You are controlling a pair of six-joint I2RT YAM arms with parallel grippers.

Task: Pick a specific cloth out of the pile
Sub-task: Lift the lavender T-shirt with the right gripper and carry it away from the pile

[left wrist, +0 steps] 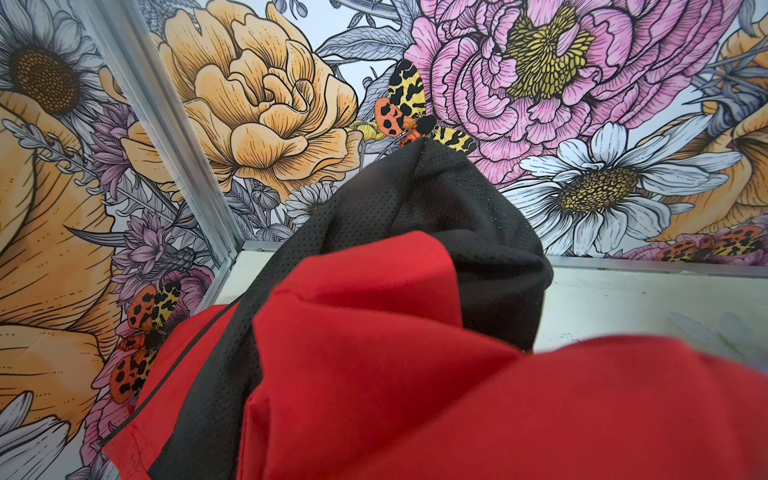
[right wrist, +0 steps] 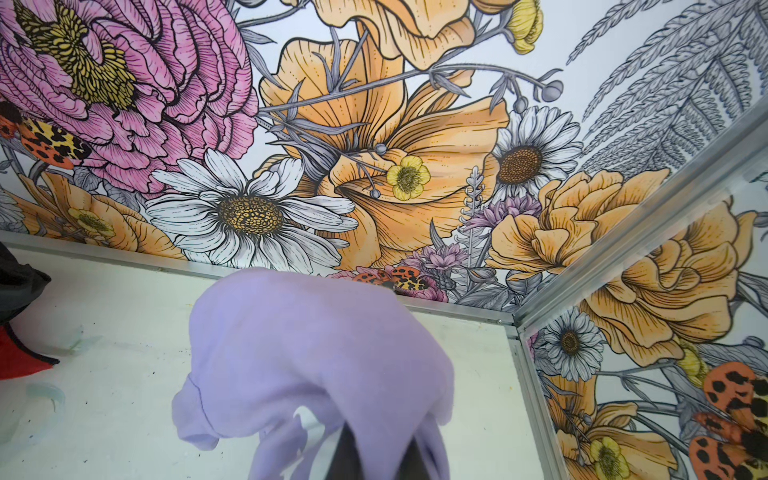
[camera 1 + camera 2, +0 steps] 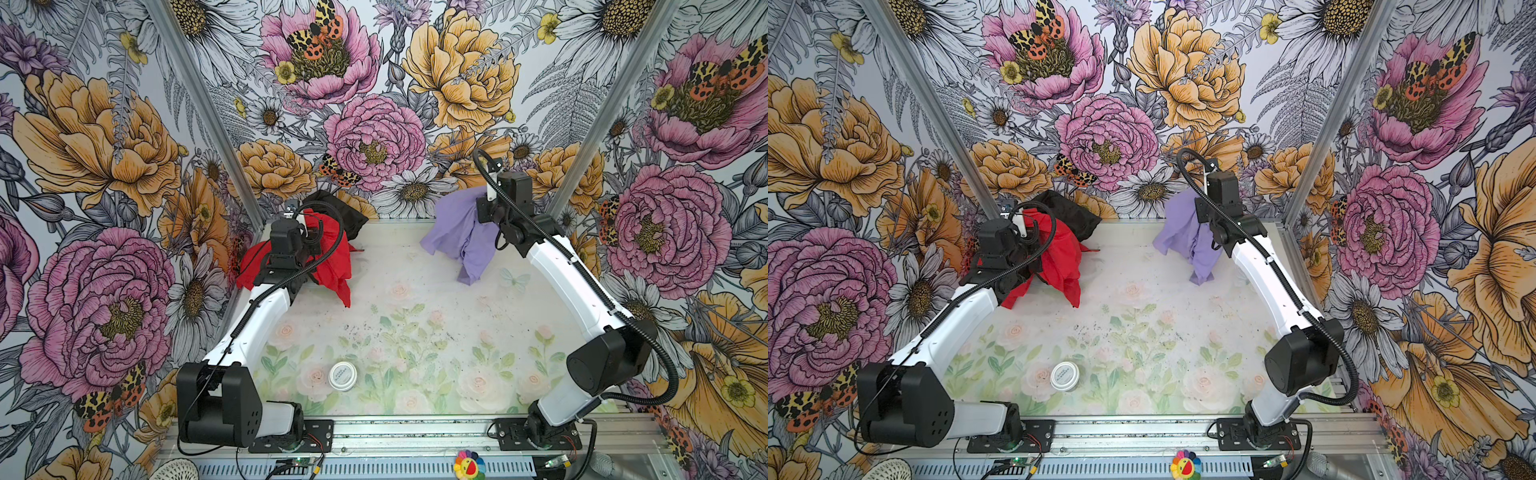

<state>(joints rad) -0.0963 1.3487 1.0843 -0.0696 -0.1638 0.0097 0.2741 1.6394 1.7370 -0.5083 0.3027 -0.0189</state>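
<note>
Cloth (image 3: 455, 237) pinched at its top in right gripper (image 3: 484, 205), jaws closed narrow on the lavender fabric; hangs in loose folds over the far right of the table (image 3: 415, 332), contact of the lowest tip unclear. Well apart, at far left: left gripper (image 3: 305, 235) closed tight, buried in the red cloth (image 3: 332, 266) of the pile (image 3: 328, 232), bunched around it; black cloth (image 3: 343, 212) just behind, against the back wall (image 3: 374, 124).

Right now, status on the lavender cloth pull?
Right gripper shut on the cloth, hanging clear of the pile. Left gripper shut on red cloth. Nothing in the way; round white lid sits apart.
</note>
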